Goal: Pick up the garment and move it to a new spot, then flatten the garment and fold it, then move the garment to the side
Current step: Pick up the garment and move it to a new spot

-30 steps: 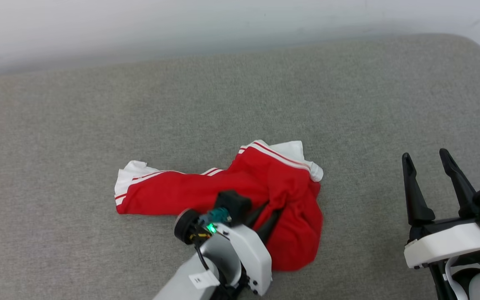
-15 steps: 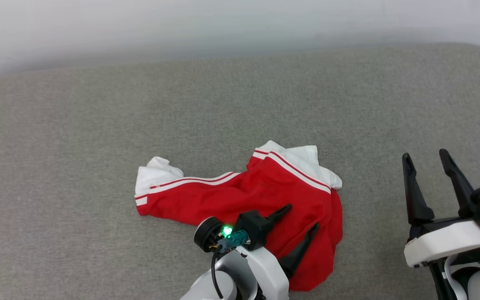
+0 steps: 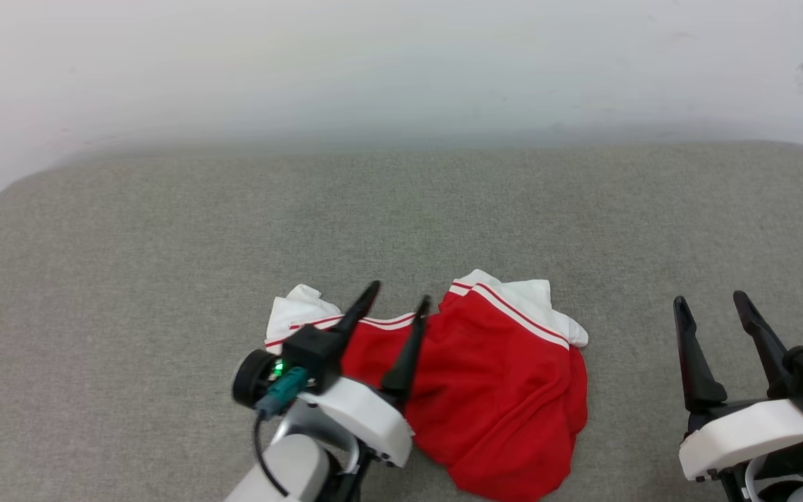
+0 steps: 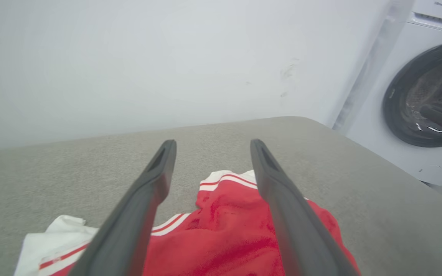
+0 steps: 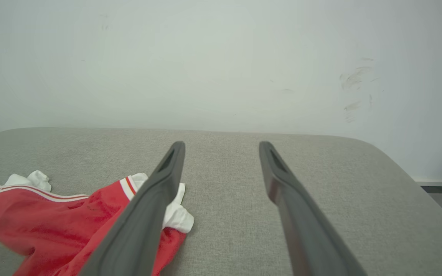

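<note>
- Garment [image 3: 499, 390] lies crumpled on the grey cushion [image 3: 164, 265], let go: the left gripper [image 3: 401, 291], pinched shut on it a second ago, now hangs over it with fingers spread
- Relocation looks finished; flattening comes next
- Right gripper [image 3: 709, 298] waits apart, fingers spread, empty
- Left wrist view adds a washing machine [image 4: 416, 115] beside the cushion

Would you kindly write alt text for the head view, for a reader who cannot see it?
A crumpled red jersey with white sleeves lies on a grey cushion; the open left gripper hovers over it, the open right gripper apart.
</note>
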Controlling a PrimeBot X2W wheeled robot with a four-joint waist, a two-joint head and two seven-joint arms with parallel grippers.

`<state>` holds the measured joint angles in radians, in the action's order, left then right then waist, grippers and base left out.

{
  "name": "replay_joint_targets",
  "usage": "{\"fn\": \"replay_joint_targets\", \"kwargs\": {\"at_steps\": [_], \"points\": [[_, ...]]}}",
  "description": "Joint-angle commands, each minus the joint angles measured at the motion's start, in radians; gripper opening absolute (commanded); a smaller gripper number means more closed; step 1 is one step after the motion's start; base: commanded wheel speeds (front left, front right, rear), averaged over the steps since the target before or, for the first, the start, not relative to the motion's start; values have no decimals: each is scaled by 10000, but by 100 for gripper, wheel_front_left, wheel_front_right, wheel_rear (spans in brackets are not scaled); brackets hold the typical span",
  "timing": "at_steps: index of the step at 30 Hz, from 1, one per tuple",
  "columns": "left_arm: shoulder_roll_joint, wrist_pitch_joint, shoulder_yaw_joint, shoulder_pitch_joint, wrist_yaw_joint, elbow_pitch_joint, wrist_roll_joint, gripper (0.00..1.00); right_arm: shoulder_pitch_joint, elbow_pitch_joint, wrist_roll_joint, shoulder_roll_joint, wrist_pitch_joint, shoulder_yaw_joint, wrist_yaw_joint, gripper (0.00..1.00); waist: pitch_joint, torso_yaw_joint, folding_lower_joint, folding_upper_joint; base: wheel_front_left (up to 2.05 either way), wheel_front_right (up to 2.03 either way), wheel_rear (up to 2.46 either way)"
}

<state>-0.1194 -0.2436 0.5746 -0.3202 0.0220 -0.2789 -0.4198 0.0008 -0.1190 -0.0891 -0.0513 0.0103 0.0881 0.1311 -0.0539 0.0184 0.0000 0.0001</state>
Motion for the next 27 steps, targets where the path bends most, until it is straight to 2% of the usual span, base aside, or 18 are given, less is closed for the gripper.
{"fn": "replay_joint_targets", "kwargs": {"at_steps": [1, 7, 15, 27], "points": [[-167, -95, -306, 263, 224, 122, -89, 100, 170, -23, -67, 12, 56, 20, -7, 100, 149, -100, 0, -1, 0, 0, 0], [-826, -186, -1340, 861, 876, 407, -152, 100, 433, -53, -90, 12, 184, 20, -5, 100, 447, -229, 0, -1, 0, 0, 0], [-1714, -217, -2185, 1836, 1284, 832, -241, 100, 665, -61, -165, 11, 302, -57, -7, 100, 712, -267, 0, -1, 0, 0, 0], [-1838, -228, -2546, 2444, 1462, 1209, -528, 100, 810, -171, -160, 13, 416, -87, -5, 100, 838, -307, 0, -1, 0, 0, 0]]}}
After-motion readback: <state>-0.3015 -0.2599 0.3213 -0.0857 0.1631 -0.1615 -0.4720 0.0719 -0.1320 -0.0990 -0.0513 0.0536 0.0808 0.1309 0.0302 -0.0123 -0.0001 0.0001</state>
